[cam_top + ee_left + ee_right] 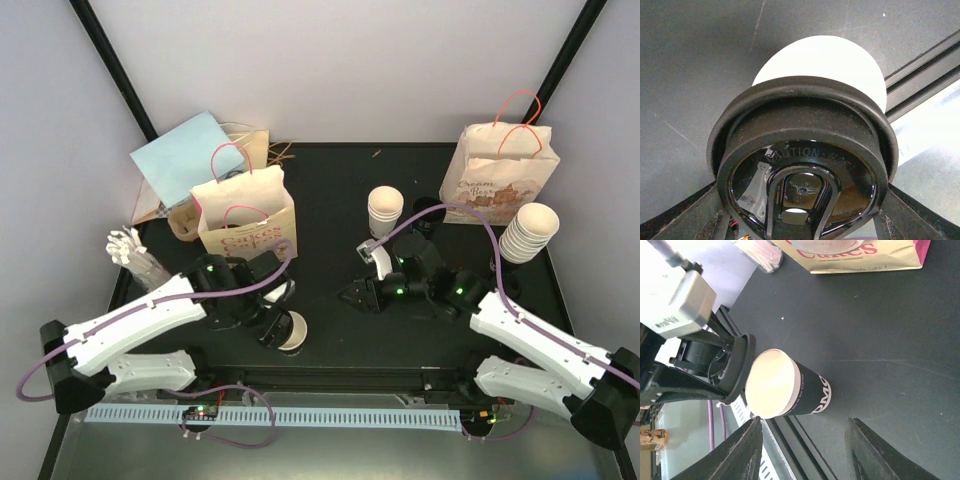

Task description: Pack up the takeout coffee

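Left gripper (268, 325) clamps a black lid (805, 145) by its rim, right at the mouth of the cup (807, 392). The cup is black with white print, pale inside, and upright near the table's (330, 190) front edge. Right gripper (804, 422) is half open, empty. Only the left wrist view shows the lid's embossed top; only the right wrist view shows the cup's print.

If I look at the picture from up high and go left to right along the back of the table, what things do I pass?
bundle of white utensils → left paper bag → short stack of white cups → right paper bag
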`<action>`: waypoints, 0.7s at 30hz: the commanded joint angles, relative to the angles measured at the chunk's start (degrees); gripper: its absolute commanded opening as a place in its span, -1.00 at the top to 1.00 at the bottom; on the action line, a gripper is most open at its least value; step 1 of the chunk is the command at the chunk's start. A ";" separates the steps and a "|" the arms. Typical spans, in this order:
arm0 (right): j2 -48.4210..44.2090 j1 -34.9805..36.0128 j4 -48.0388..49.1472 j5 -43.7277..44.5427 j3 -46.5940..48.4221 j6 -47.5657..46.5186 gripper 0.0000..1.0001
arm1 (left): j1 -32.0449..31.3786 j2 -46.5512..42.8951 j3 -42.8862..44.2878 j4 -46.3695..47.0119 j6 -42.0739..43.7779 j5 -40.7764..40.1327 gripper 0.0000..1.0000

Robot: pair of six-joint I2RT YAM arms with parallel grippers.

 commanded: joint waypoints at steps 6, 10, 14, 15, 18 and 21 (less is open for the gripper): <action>1.37 -0.18 2.22 -1.17 -0.04 -0.91 0.06 | -4.42 6.56 4.99 0.11 -3.99 -4.65 -0.16; 1.22 -0.19 2.00 -1.06 0.21 -1.15 0.06 | -6.05 9.57 5.96 0.07 -4.29 -5.22 -0.17; 1.02 -0.18 1.88 -1.08 0.18 -1.27 0.06 | -7.08 12.53 6.99 -0.35 -4.23 -6.04 -0.18; 1.00 -0.23 1.84 -1.06 0.14 -1.28 0.06 | -7.25 13.41 7.23 -0.39 -4.19 -6.02 -0.18; 0.88 -0.22 1.83 -1.06 -0.11 -1.34 0.06 | -7.63 14.21 7.62 -0.39 -4.10 -5.95 -0.19; 0.94 -0.18 1.79 -1.00 -0.20 -1.31 0.06 | -7.90 15.18 7.67 -1.03 -3.93 -5.96 -0.20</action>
